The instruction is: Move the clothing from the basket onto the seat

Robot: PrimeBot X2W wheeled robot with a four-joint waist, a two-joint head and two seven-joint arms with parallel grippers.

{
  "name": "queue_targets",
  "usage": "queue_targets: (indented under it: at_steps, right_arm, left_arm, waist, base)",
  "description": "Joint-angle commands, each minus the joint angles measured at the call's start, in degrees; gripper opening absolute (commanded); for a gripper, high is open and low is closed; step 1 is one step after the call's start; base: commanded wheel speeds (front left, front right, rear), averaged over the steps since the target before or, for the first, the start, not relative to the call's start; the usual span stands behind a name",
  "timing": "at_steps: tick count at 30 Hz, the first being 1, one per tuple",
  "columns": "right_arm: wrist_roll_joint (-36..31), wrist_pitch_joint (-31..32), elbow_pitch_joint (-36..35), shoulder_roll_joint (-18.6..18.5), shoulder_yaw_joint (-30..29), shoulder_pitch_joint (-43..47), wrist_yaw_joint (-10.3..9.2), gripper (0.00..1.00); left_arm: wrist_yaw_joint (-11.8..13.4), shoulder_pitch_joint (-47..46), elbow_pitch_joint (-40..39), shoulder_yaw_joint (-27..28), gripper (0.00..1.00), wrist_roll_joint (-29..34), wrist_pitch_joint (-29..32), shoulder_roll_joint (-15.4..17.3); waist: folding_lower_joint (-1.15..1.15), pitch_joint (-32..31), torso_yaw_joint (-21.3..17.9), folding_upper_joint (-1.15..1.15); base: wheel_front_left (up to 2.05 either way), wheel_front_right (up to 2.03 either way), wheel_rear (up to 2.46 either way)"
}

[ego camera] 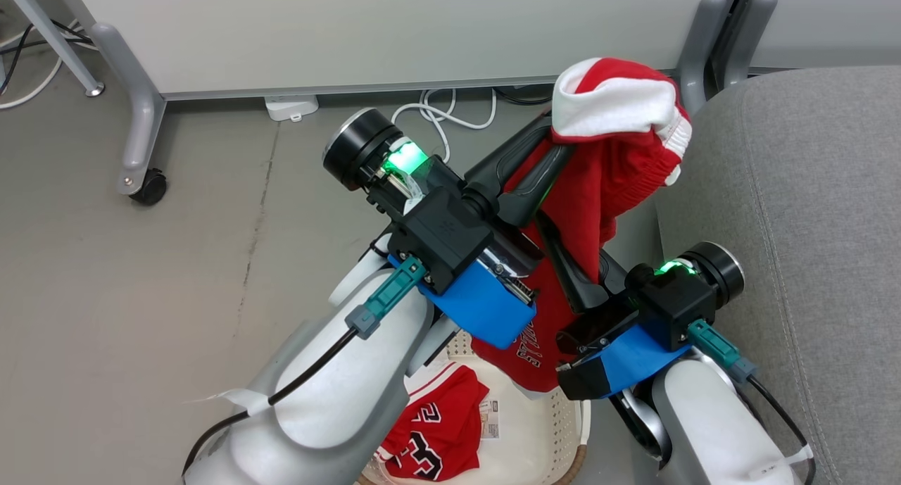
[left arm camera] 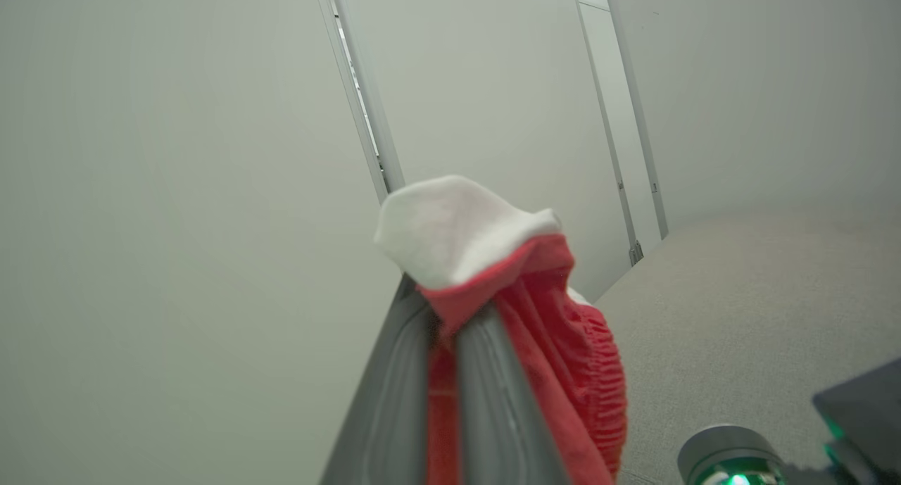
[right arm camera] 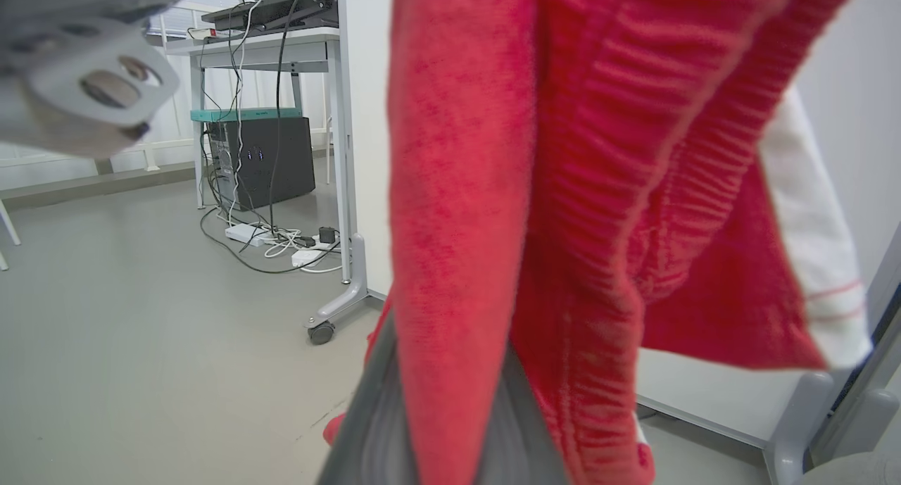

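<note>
A red garment (ego camera: 612, 168) with a white panel hangs in the air above the basket (ego camera: 556, 429), close to the seat's (ego camera: 802, 210) left edge. My left gripper (ego camera: 552, 143) is shut on its top, where red and white cloth (left arm camera: 479, 260) bunches over the fingertips (left arm camera: 394, 372). Lower down, my right gripper (ego camera: 563, 253) is shut on a fold of the same garment (right arm camera: 563, 154), with cloth pinched between its fingers (right arm camera: 373, 414). A second red piece (ego camera: 436, 436) with dark-and-white numbers lies in the cream basket, partly hidden by my left forearm.
A white partition panel stands behind, on grey legs with a caster (ego camera: 149, 187). A power strip (ego camera: 291, 107) and white cables (ego camera: 443, 115) lie on the grey floor under it. A desk with a dark computer case (right arm camera: 264, 158) and more cables stands further off.
</note>
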Motion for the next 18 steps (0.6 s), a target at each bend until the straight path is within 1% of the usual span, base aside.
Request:
queue_targets:
  at_steps: [1,6,7,8,18]
  right_arm:
    - [0.3,0.0,-0.4,-0.2,0.0,-0.6,0.01,0.0]
    - [0.4,0.0,-0.6,-0.2,0.0,-0.9,0.01,0.0]
    - [0.4,0.0,-0.6,-0.2,0.0,-0.9,0.01,0.0]
    - [0.4,0.0,-0.6,-0.2,0.0,-0.9,0.01,0.0]
    - [0.7,0.0,-0.6,-0.2,-0.2,-0.5,0.01,0.0]
  left_arm:
    - [0.0,0.1,0.2,0.0,0.0,0.0,-0.3,-0.1]
    - [0.0,0.0,0.6,0.2,0.0,-0.5,-0.3,-0.1]
    - [0.0,0.0,0.7,0.3,0.4,-0.7,-0.3,-0.1]
    - [0.0,0.0,0.7,0.3,1.0,-0.8,-0.3,-0.1]
    - [0.0,0.5,1.2,0.0,1.0,-0.3,-0.2,-0.2]
  waist:
    - [0.0,0.1,0.0,0.0]
    - [0.0,0.2,-0.1,0.0]
    - [0.0,0.2,-0.2,0.0]
    - [0.0,0.3,-0.2,0.0]
    - [0.0,0.0,-0.5,0.0]
  base:
    - [0.0,0.0,0.0]
    - [0.0,0.0,0.0]
    - [0.0,0.0,0.0]
    - [0.0,0.0,0.0]
    - [0.0,0.0,0.0]
